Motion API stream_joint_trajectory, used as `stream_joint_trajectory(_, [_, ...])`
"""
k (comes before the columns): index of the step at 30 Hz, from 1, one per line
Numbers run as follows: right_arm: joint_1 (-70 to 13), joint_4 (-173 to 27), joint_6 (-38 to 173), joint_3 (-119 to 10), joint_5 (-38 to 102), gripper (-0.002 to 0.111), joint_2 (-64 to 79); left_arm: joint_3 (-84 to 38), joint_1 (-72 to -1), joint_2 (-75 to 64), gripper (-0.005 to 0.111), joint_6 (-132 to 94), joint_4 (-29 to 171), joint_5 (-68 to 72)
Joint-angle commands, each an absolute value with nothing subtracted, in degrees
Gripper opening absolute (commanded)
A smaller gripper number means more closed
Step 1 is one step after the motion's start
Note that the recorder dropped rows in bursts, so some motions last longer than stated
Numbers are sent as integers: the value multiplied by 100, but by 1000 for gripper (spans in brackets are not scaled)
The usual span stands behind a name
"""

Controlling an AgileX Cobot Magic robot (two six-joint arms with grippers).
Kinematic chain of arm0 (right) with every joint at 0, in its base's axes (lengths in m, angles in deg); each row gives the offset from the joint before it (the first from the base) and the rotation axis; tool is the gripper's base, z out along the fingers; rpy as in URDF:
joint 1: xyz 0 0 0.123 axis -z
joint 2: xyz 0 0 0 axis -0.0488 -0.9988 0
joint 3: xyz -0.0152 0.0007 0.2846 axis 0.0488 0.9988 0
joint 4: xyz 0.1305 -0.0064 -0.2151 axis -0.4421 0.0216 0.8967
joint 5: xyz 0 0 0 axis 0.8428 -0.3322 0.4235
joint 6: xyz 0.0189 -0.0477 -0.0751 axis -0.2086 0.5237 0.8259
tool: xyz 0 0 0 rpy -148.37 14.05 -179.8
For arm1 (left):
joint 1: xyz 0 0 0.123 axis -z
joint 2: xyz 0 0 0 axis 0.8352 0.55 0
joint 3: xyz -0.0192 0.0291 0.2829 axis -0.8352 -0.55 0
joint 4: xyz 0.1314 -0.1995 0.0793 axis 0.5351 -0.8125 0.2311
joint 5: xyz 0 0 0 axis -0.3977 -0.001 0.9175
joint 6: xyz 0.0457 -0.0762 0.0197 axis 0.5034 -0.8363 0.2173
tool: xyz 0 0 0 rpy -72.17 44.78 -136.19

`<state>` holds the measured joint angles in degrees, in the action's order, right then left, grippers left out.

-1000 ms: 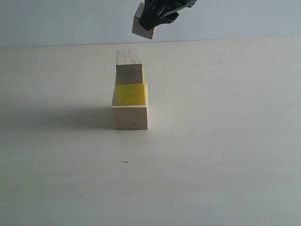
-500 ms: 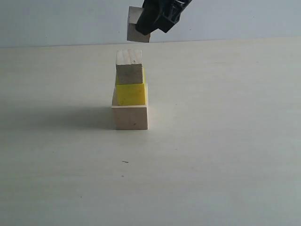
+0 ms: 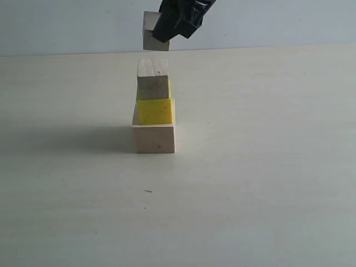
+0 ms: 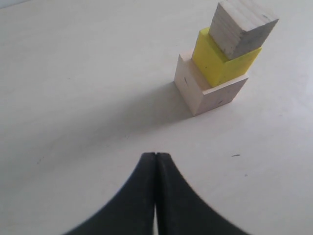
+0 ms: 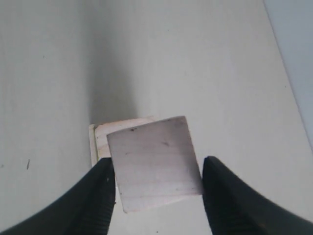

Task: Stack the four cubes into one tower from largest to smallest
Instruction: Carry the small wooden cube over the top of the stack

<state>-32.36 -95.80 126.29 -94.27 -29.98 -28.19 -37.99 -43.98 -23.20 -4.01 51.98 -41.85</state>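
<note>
Above the three-cube tower point(image 3: 154, 110), right tool point(image 5: 157, 169) gripping smallest cube point(image 3: 149, 34), left tool point(image 4: 155, 159) closed

Bare table point(image 3: 267, 194) all round the tower point(image 3: 155, 108), held cube point(image 3: 149, 33) overhead.

Pale tabletop point(image 3: 267, 183), light-blue wall point(image 3: 67, 25)

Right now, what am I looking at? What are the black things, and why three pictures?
It's a robot with two arms, each ending in a black pincer called a gripper. One picture comes from a camera facing the table; the other two from cameras on the arms' wrists. Piled on the table: a large pale cube, a yellow cube on it, a small wooden cube on top. The right gripper holds the smallest cube in the air above them. The left gripper is shut and empty.
</note>
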Motion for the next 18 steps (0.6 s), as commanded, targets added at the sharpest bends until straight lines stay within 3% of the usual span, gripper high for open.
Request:
stream_joint_trajectory(1, [-3212,-9661,12678,-9953,-3124,0,-2992,-3796,-4408,-2354,0,-394,5152,-4163])
stream_joint_trajectory(18, [-3199,-9467,12661,-10374,-3519,0,-3292,-3796,-4408,-2354,0,-394,5155,-4185])
